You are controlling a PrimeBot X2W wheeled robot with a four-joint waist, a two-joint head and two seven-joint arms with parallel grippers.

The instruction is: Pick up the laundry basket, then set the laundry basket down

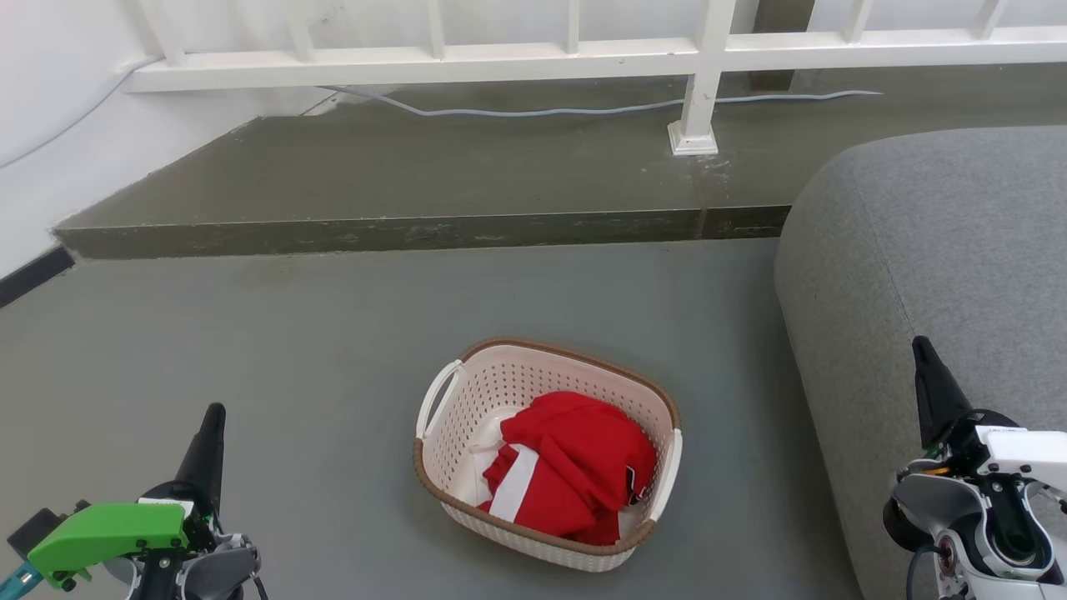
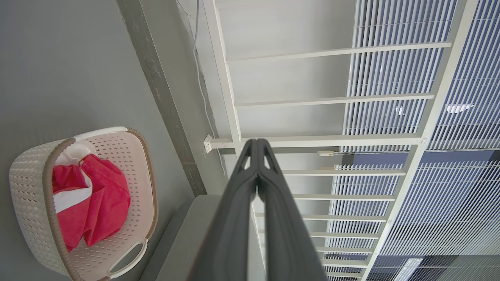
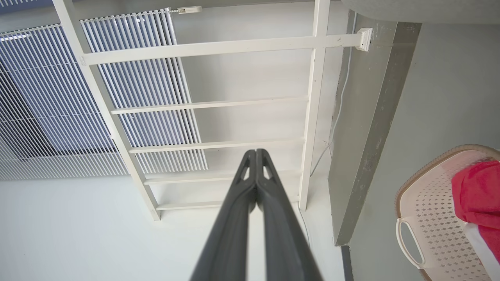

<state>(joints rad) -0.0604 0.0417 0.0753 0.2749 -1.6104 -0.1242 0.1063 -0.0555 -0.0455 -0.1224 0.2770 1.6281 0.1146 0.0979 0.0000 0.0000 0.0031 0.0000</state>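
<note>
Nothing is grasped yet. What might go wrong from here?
The thin side handles of the laundry basket need exact grips; the left hand and right hand are shut and might just shove it. The grey sofa sits close on the right, crowding that arm. The red garment lies off-centre, so a lift may tilt.

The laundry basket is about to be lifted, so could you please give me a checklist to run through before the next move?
1. Laundry basket upright on the floor: ok.
2. Left handle and right handle uncovered: ok.
3. Red garment inside the rim: ok.
4. Left pincer open and at a handle: not ok, shut and apart from the basket.
5. Right pincer open and at a handle: not ok, shut, over by the sofa.
6. Load light enough: cannot tell.
</note>
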